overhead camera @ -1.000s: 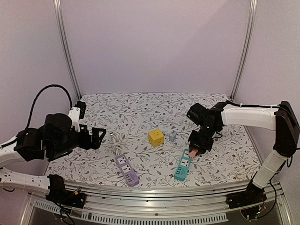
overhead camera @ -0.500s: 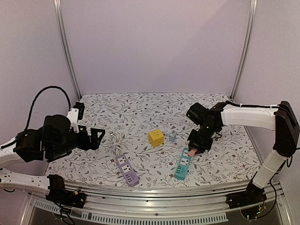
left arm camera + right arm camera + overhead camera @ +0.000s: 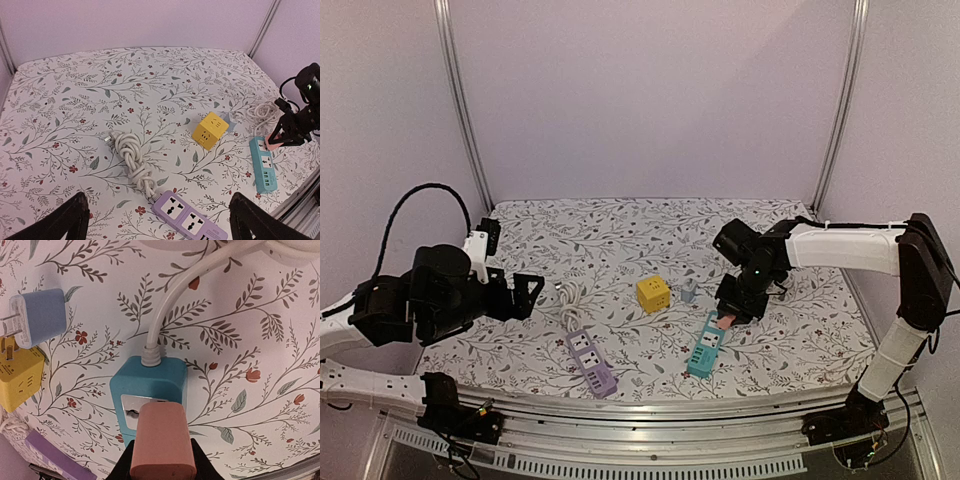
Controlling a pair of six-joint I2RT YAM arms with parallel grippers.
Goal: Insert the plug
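plug (image 3: 162,442) over teal strip (image 3: 150,382), front rail (image 3: 670,405) near

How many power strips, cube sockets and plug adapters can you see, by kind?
Power strips: 2, purple plastic strip and teal plastic strip
Cube sockets: 1, yellow plastic cube
Plug adapters: 2, pale blue charger block and salmon-pink plug
Total: 5
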